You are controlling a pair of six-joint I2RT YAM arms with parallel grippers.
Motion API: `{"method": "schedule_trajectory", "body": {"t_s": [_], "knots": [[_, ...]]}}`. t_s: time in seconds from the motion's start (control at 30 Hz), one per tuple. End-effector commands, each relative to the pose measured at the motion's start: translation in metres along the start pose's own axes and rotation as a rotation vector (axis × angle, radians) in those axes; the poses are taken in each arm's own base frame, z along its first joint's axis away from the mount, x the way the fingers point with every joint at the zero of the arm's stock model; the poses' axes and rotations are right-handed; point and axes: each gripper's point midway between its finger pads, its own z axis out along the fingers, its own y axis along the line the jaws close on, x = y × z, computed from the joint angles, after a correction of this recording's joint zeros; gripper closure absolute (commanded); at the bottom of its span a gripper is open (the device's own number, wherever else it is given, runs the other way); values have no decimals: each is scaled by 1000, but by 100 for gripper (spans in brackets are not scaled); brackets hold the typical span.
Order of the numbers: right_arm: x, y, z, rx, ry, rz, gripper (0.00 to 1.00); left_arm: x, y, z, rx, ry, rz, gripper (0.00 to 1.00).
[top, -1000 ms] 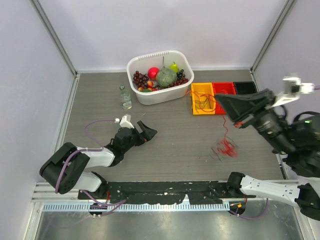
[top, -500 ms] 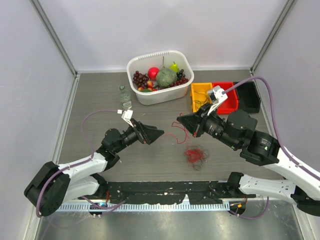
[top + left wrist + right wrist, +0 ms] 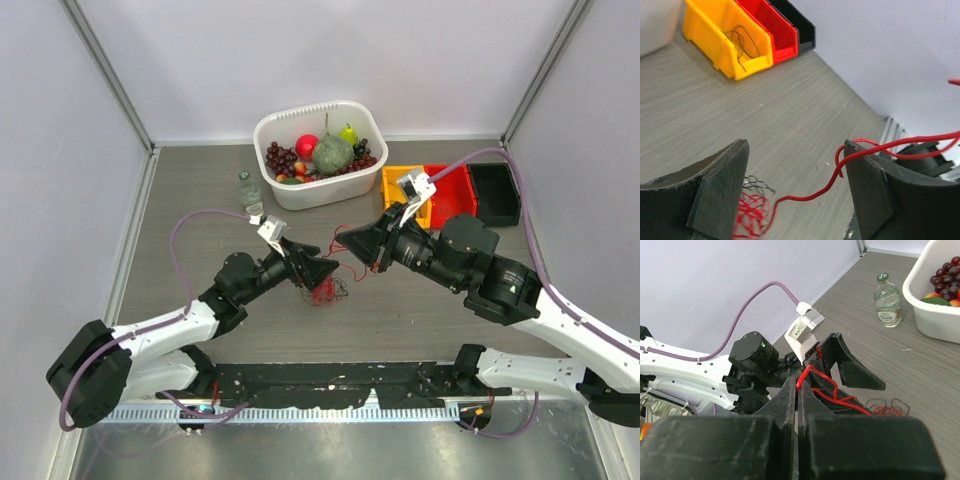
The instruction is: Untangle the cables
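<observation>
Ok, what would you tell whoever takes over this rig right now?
Left pincer: open, raised well over the table, a red strand crossing its gap.
Right pincer: shut on the red strand, raised.
Cables: red-and-black clump on the table between the pincers, still tangled; a few wires lie in the yellow bin.
Left to do: draw the strand out, then separate the rest.

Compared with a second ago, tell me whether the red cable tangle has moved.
Yes. The red cable tangle has shifted left, from in front of the red bin to in front of the white tub.
</observation>
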Motion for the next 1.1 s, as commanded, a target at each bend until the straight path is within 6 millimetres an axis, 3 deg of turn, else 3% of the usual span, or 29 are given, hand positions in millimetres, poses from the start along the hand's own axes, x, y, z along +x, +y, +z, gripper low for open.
{"method": "schedule_trajectory", "body": {"t_s": [0.0, 0.27, 0.43, 0.5, 0.63, 0.73, 0.9, 1.07], "knots": [[-34, 26, -4, -90, -95, 17, 99, -26, 10, 2, -89, -71, 150, 22], [-48, 41, -6, -155, -133, 44, 99, -5, 2, 23, -39, -27, 142, 44], [-66, 68, -12, -269, -161, 76, 99, 3, 33, 40, -186, -37, 110, 64], [-76, 80, -17, -322, -179, 88, 99, 6, 48, 44, -253, -46, 102, 66], [-92, 100, -27, -412, -203, 114, 99, -2, 53, 54, -269, -101, 101, 69], [-99, 111, -30, -456, -203, 124, 99, -3, 61, 62, -301, -112, 102, 78], [-133, 127, -51, -491, -260, 91, 99, 27, 104, 54, -462, -63, 34, 86], [-191, 150, -92, -538, -384, 16, 99, 56, 140, 36, -541, -9, -116, 86]]}}
